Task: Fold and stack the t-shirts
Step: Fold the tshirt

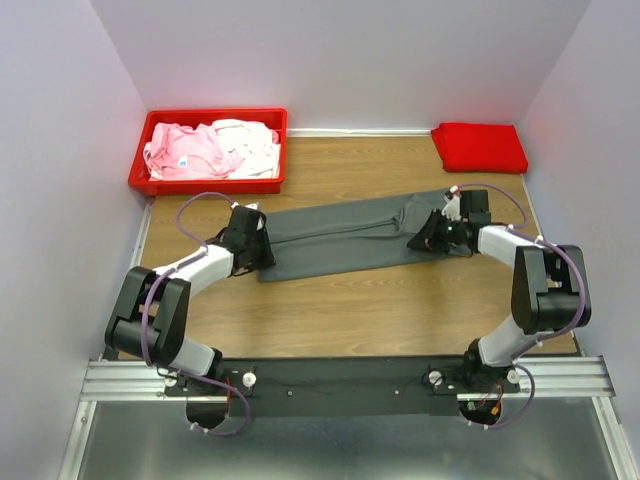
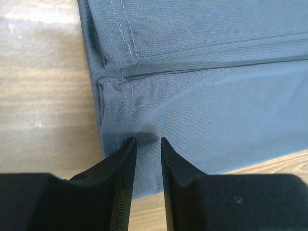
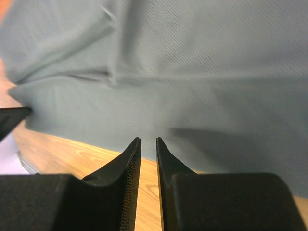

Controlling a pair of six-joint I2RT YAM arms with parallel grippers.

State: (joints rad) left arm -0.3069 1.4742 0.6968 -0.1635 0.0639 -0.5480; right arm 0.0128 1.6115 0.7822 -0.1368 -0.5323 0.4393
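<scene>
The dark grey t-shirt [image 1: 350, 235] lies on the wooden table, folded into a long strip that runs left to right. My left gripper [image 1: 266, 250] hovers over its left end, over a stitched hem and seam [image 2: 126, 72]; its jaws [image 2: 148, 139] stand almost together with nothing between them. My right gripper [image 1: 426, 238] is at the strip's right end, by the near edge of the cloth [image 3: 192, 96]; its jaws [image 3: 147, 139] are also nearly together and empty. A folded bright red t-shirt [image 1: 480, 147] lies at the back right.
A red plastic bin [image 1: 215, 115] at the back left holds a pale pink shirt [image 1: 185, 150] and a white shirt [image 1: 250, 140]. Walls close in the table on the left, back and right. Bare wood [image 1: 380, 310] lies between the grey shirt and the arm bases.
</scene>
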